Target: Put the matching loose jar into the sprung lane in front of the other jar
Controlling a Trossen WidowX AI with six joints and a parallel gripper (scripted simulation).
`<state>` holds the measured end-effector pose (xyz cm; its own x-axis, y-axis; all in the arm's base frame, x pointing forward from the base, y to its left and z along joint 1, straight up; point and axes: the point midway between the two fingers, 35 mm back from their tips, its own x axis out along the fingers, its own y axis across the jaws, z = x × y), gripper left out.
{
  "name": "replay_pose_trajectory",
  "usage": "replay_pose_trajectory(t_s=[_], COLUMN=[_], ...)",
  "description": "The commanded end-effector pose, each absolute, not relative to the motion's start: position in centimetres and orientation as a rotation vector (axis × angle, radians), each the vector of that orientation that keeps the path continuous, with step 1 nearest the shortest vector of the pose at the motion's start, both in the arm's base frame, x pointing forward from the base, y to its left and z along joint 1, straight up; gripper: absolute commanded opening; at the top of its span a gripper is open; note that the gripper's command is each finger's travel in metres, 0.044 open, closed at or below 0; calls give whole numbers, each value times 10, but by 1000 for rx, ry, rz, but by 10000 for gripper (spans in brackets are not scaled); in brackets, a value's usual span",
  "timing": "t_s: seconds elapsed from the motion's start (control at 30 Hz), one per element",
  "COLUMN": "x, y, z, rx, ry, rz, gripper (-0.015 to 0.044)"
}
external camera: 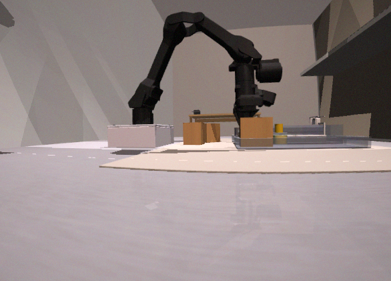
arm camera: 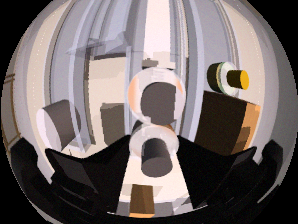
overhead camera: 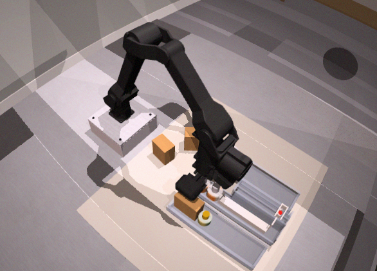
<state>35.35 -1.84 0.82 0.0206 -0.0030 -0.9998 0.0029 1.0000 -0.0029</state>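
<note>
My gripper (arm camera: 153, 139) is shut on a jar (arm camera: 168, 137) with a grey cap, white shoulder and orange side, held upright at the front end of the sprung lane. A matching lane jar (arm camera: 133, 95) (overhead camera: 213, 194) stands directly behind it; the two look touching or nearly so. Behind the lane jar is the pusher, with its long white strip (overhead camera: 244, 213) (arm camera: 158, 25) running back along the lane. The front stop and the held jar's base are hidden, so I cannot tell whether that jar is on the lane floor.
A yellow-capped jar (overhead camera: 204, 219) (arm camera: 229, 80) stands in the side lane behind an orange block (overhead camera: 188, 206) (external camera: 256, 131). A grey-white cylinder (arm camera: 57, 125) is on the other side. Two more orange blocks (overhead camera: 163, 149) (overhead camera: 190, 143) stand nearer the arm's base. A small white frame (overhead camera: 280, 212) stands at the back.
</note>
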Motion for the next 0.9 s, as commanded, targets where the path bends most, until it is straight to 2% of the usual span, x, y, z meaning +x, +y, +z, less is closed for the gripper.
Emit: replay_pose_trajectory(t_s=[0.0, 0.87], x=[356, 351], y=[-18, -18], z=[9, 9], rx=[5, 5], ry=[1537, 1538], rz=[-4, -4], gripper=[0, 0])
